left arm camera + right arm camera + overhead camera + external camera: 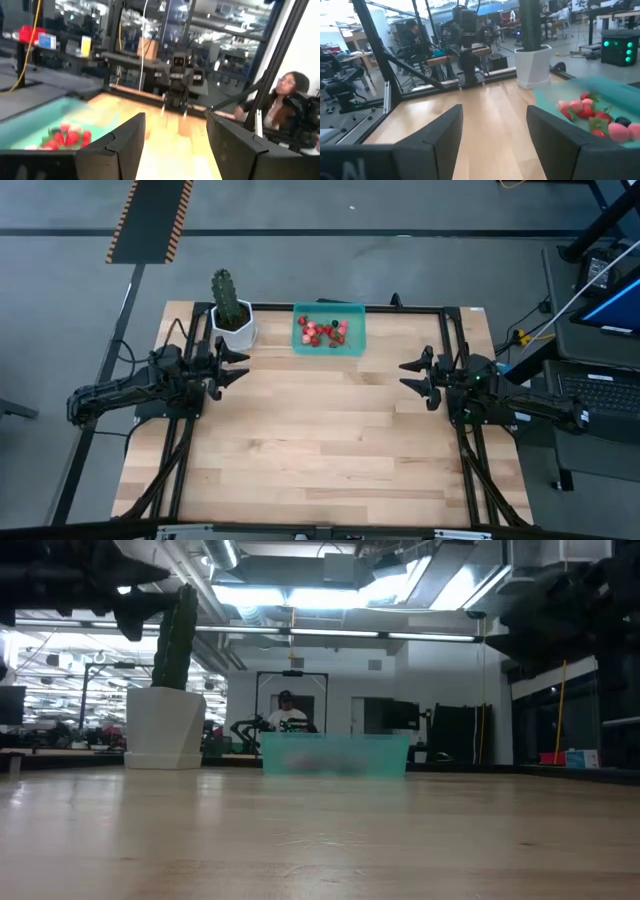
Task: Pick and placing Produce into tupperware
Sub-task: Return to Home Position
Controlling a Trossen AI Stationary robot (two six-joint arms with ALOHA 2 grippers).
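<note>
The teal tupperware [328, 329] stands at the table's far middle, with several red and pink produce pieces [322, 333] and a dark berry inside it. The container [30, 125] and the berries [67, 136] show again in the left wrist view, as do the container [600, 102] and the berries [587, 112] in the right wrist view. My left gripper [240, 365] hovers open at the left edge, pointing level toward the table's middle. My right gripper [408, 376] hovers open at the right edge, facing it. Nothing lies between either pair of fingers.
A green cactus in a white pot [231, 318] stands just left of the tupperware, close to my left gripper. The wooden tabletop [320, 440] stretches between the arms and toward the near edge. A black frame [455, 350] borders the table. People sit in the room beyond.
</note>
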